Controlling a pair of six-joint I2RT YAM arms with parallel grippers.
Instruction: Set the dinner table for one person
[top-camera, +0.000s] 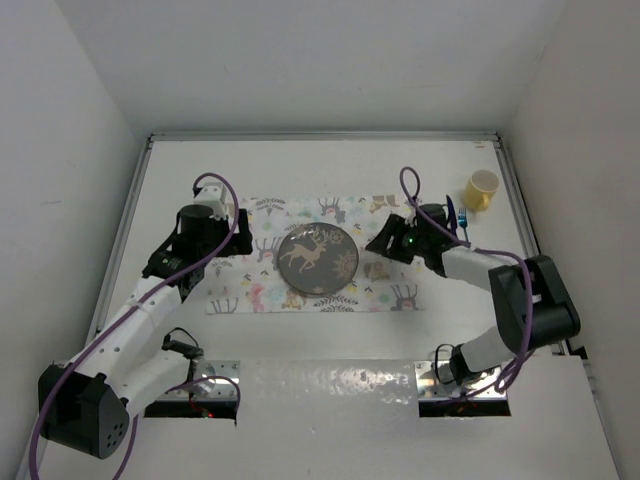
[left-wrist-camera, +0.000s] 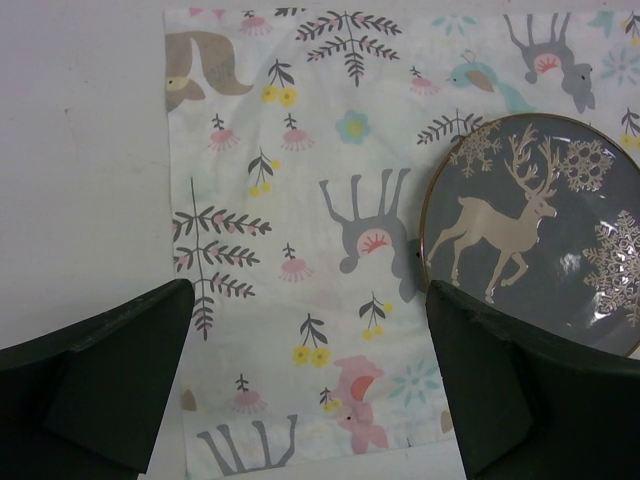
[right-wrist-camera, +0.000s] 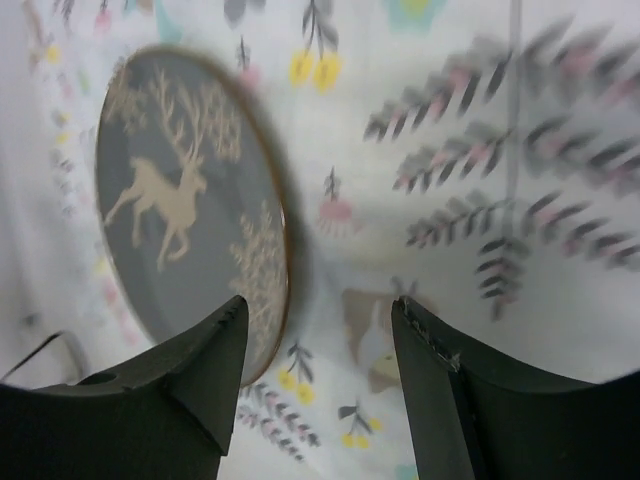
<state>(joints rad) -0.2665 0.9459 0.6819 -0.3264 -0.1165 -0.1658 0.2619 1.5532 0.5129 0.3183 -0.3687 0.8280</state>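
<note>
On the dinner table (top-camera: 300, 170) beneath both arms, the right gripper (right-wrist-camera: 318, 305), parted and empty beside the plate (top-camera: 318, 259) on the cloth (top-camera: 250, 292), should be lifted straight up so nothing is nudged, the left gripper (left-wrist-camera: 310, 288) likewise open.

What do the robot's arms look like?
The left arm and right arm are white tubes with chunky black joints. A purple cable loops along each. The left gripper and right gripper have dark wedge-shaped fingers. A green light glows by the right wrist.
</note>
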